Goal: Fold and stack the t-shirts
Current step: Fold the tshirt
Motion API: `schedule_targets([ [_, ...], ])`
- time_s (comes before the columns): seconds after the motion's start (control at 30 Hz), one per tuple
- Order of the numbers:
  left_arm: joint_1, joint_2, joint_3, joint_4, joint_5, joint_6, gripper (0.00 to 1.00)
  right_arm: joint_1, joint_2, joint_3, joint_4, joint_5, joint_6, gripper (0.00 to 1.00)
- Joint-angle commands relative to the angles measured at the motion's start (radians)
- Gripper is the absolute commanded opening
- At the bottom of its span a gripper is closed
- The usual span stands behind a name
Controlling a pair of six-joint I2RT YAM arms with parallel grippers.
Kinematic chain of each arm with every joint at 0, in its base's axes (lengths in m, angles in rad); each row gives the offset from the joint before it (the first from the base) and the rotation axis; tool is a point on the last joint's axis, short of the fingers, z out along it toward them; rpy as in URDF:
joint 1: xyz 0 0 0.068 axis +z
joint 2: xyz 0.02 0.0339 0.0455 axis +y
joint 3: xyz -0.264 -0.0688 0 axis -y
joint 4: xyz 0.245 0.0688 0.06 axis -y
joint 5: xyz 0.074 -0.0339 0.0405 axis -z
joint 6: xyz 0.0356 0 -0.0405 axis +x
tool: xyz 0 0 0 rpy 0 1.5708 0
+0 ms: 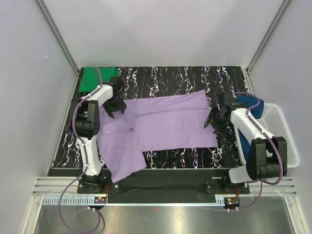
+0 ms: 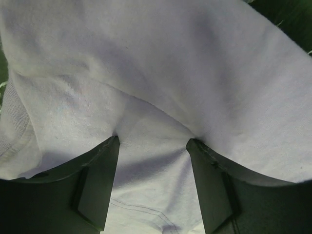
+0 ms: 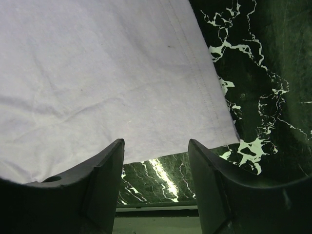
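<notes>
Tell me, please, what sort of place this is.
Probably a robotics lab test cell, not a home: plain white walls on aluminium framing enclose a black marbled table, with two robot arms bolted at its near edge.

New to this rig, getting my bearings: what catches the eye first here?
A lavender t-shirt lies spread across the black marbled table, left gripper and right gripper at its ends. A green shirt sits far left; a dark blue shirt in the white basket, right.
</notes>
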Motion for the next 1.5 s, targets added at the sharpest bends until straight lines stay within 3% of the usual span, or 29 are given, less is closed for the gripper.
schedule_targets([
  [0.0, 0.033, 0.081, 0.089, 0.060, 0.013, 0.017, 0.64, 0.002, -0.010, 0.007, -0.029, -0.004, -0.009, 0.63],
  [0.23, 0.062, 0.199, 0.366, -0.007, 0.044, 0.090, 0.61, 0.002, 0.040, 0.021, -0.058, -0.026, -0.029, 0.65],
  [0.33, 0.062, 0.133, 0.358, -0.024, 0.053, 0.116, 0.61, 0.003, 0.056, 0.007, -0.056, -0.034, -0.012, 0.65],
  [0.47, 0.061, -0.081, 0.172, 0.005, 0.091, 0.106, 0.60, 0.000, 0.059, -0.045, -0.012, -0.055, 0.045, 0.61],
  [0.6, 0.029, -0.432, -0.079, 0.012, 0.087, 0.063, 0.57, 0.000, 0.085, -0.070, 0.010, -0.058, 0.065, 0.56],
  [0.8, -0.072, -0.813, -0.563, -0.133, 0.032, -0.121, 0.50, 0.002, 0.068, -0.049, 0.008, 0.003, -0.001, 0.51],
  [0.97, -0.117, -1.064, -0.751, -0.262, -0.037, -0.271, 0.46, 0.060, 0.074, 0.013, -0.020, 0.019, -0.053, 0.49],
  [1.07, -0.125, -1.118, -0.799, -0.306, -0.071, -0.305, 0.46, 0.179, 0.074, 0.039, 0.046, -0.062, -0.075, 0.49],
  [1.1, -0.126, -1.123, -0.798, -0.306, -0.082, -0.301, 0.46, 0.269, 0.080, 0.063, 0.063, -0.092, -0.078, 0.49],
  [1.23, -0.125, -1.134, -0.762, -0.320, -0.094, -0.266, 0.45, 0.482, 0.189, 0.166, 0.135, -0.283, -0.047, 0.50],
  [1.33, -0.126, -1.143, -0.777, -0.343, -0.073, -0.262, 0.45, 0.622, 0.270, 0.275, 0.163, -0.296, -0.044, 0.51],
  [1.47, -0.126, -1.162, -0.860, -0.328, 0.010, -0.337, 0.45, 0.684, 0.358, 0.384, 0.177, -0.319, -0.009, 0.52],
])
